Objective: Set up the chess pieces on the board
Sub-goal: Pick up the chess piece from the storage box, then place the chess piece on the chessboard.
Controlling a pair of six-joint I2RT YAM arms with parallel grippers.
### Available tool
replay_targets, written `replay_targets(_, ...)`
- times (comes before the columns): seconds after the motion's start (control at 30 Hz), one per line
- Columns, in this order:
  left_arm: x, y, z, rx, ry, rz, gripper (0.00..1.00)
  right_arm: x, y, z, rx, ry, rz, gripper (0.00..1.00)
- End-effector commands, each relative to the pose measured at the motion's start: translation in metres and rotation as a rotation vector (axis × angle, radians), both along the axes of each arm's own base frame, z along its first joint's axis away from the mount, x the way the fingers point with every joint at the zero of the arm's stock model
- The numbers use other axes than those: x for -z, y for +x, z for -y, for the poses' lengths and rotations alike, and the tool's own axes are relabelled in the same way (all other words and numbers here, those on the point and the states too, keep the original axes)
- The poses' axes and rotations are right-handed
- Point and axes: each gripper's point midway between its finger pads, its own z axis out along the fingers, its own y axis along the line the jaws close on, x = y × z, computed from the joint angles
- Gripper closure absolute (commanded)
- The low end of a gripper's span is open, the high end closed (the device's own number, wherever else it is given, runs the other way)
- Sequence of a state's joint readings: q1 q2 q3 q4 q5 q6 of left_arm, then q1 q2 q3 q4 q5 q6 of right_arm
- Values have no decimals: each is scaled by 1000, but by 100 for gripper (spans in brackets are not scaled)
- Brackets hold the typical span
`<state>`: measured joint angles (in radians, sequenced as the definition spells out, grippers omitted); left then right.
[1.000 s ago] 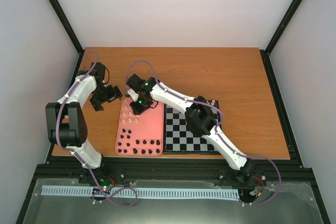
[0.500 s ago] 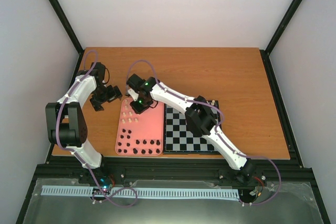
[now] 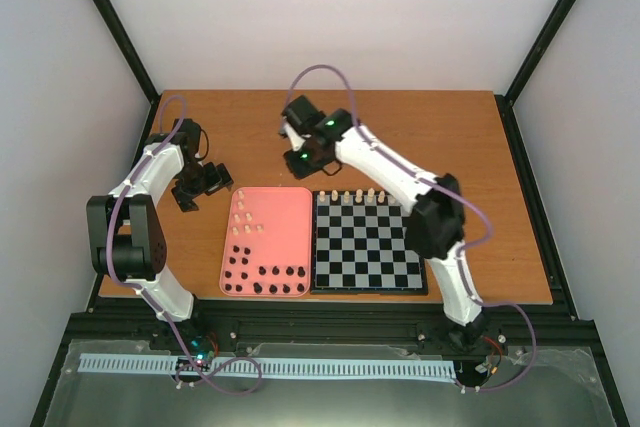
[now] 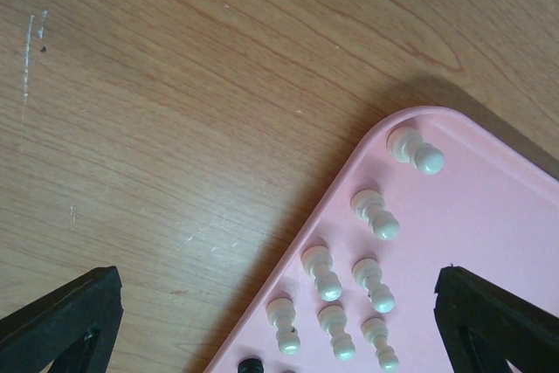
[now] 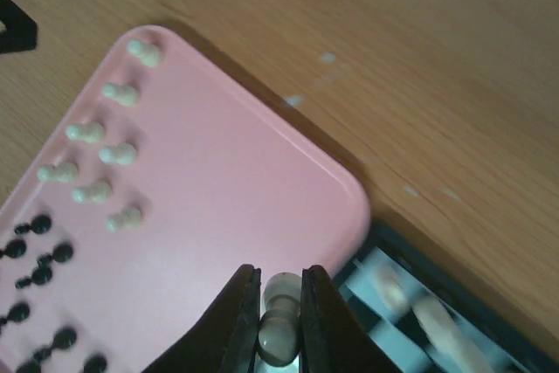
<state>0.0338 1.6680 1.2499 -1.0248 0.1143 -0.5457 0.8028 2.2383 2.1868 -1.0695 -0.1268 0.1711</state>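
The board (image 3: 365, 247) lies right of the pink tray (image 3: 285, 227). Several cream chess pieces (image 3: 352, 195) stand along the board's far row. Several more cream pieces (image 3: 241, 219) stand at the tray's far left, and black pieces (image 3: 265, 278) fill its near end. My right gripper (image 3: 305, 161) hovers over the table just behind the tray's far right corner. In the right wrist view it (image 5: 279, 316) is shut on a cream piece (image 5: 279, 331). My left gripper (image 3: 205, 185) is open and empty over the table left of the tray. Its wrist view shows the tray's cream pieces (image 4: 371, 214).
The pink tray's corner (image 5: 345, 194) and the board's far left corner (image 5: 397, 299) lie below the right gripper. The right arm's elbow (image 3: 437, 217) hangs over the board's right side. Bare wooden table (image 3: 420, 132) stretches behind the tray and board.
My right gripper has lifted off the tray's far left and moved back and to the right with a cream piece. The board's far row now shows. The left arm has not moved.
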Motion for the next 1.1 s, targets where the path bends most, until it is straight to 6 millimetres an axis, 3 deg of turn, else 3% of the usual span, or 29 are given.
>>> replay_targets(0.0,-6,4,-1,-2,-10,24,0,-20,-1,71,158,-95,32,88)
replay_targets(0.2,-7,4,0,-2,-14,25,0,-6,-9,181,446,-157,8,88)
replay_targets(0.3,-7,4,1,-1,-17,24,0,8,-21,222,569,-156,-31,88)
replay_targets(0.4,-6,5,1,-2,-20,22,0,26,-29,250,675,-114,-94,88)
replay_targets(0.63,-4,5,0,-1,-18,14,0,56,-34,286,777,-110,-153,88)
replay_targets(0.8,-2,6,1,-1,-18,12,0,75,-33,295,797,-117,-183,89)
replay_targets(1.07,-2,8,1,1,-23,17,0,87,-22,307,832,-131,-172,88)
